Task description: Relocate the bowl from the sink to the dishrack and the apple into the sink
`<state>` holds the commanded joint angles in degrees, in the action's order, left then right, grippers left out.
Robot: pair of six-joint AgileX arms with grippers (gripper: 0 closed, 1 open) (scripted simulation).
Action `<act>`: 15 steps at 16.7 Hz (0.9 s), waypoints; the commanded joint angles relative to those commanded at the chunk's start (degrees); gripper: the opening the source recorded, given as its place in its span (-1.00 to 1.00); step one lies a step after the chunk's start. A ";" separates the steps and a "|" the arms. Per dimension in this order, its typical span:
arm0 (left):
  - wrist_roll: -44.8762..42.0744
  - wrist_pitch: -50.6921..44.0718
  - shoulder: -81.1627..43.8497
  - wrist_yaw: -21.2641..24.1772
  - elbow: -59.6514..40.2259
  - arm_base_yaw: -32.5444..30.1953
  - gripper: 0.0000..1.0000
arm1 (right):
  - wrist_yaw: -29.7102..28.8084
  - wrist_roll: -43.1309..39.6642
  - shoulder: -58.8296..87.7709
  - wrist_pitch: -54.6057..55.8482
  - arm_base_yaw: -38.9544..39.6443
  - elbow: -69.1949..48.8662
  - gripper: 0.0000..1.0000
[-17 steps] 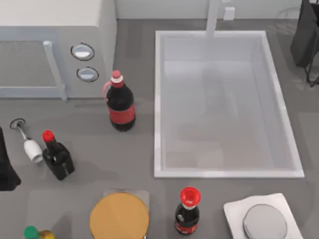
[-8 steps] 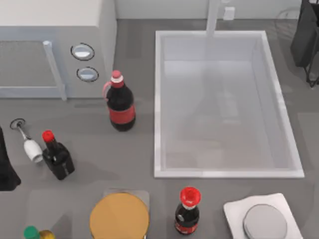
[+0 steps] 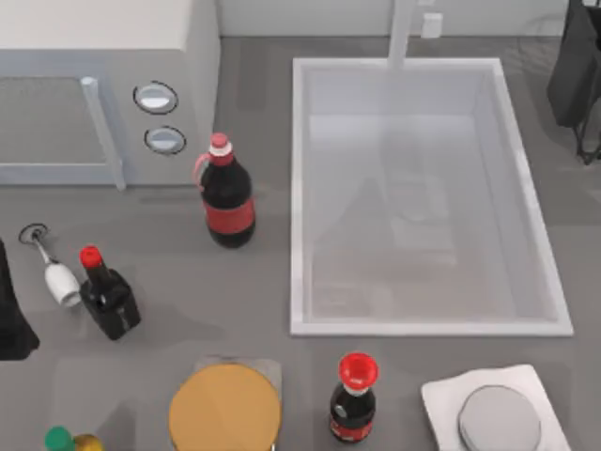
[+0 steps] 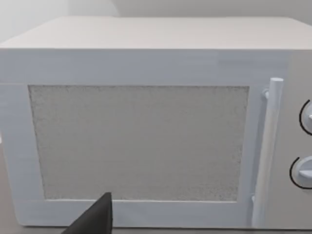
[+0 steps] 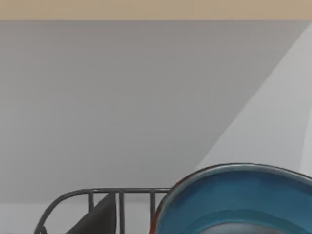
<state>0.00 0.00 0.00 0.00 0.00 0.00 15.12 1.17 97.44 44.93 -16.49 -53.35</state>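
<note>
Grey tabletop all around, and at its far right edge the right arm (image 3: pixel 575 70) hangs, its claw's opening impossible to judge, with the blue bowl (image 5: pixel 234 200) close beneath its wrist camera beside the dark wire dishrack (image 5: pixel 105 204), while the sink (image 3: pixel 297 188) lies left of it.

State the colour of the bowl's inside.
Dark teal-blue, with a thin reddish rim; the bowl shows best in the right wrist view.

Bowl (image 5: pixel 234 200) and dark wire rack (image 5: pixel 97 204), both cut off by the frame edge.
</note>
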 joint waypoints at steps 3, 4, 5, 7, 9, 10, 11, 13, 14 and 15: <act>0.00 0.00 0.00 0.00 0.00 0.00 1.00 | -1.51 -0.04 -9.78 -4.37 1.71 5.22 1.00; 0.00 0.00 0.00 0.00 0.00 0.00 1.00 | -2.17 -0.08 -14.06 -6.23 2.40 7.44 1.00; 0.00 0.00 0.00 0.00 0.00 0.00 1.00 | -2.87 -0.13 -18.82 -8.25 3.14 9.85 1.00; 0.00 0.00 0.00 0.00 0.00 0.00 1.00 | -4.40 -0.24 -29.53 -12.71 4.79 15.15 1.00; 0.00 0.00 0.00 0.00 0.00 0.00 1.00 | -6.07 -0.36 -41.21 -17.53 6.56 20.88 1.00; 0.00 0.00 0.00 0.00 0.00 0.00 1.00 | -6.93 -0.44 -47.18 -20.05 7.47 23.88 1.00; 0.00 0.00 0.00 0.00 0.00 0.00 1.00 | -7.80 -0.54 -53.13 -22.63 8.38 26.93 1.00; 0.00 0.00 0.00 0.00 0.00 0.00 1.00 | -9.53 -0.71 -64.68 -27.75 10.22 33.01 1.00; 0.00 0.00 0.00 0.00 0.00 0.00 1.00 | -10.37 -0.77 -70.16 -30.22 11.11 35.94 1.00; 0.00 0.00 0.00 0.00 0.00 0.00 1.00 | -11.18 -0.82 -75.31 -32.61 11.98 38.78 1.00</act>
<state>0.00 0.00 0.00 0.00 0.00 0.00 3.94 0.35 22.13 12.32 -4.51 -14.57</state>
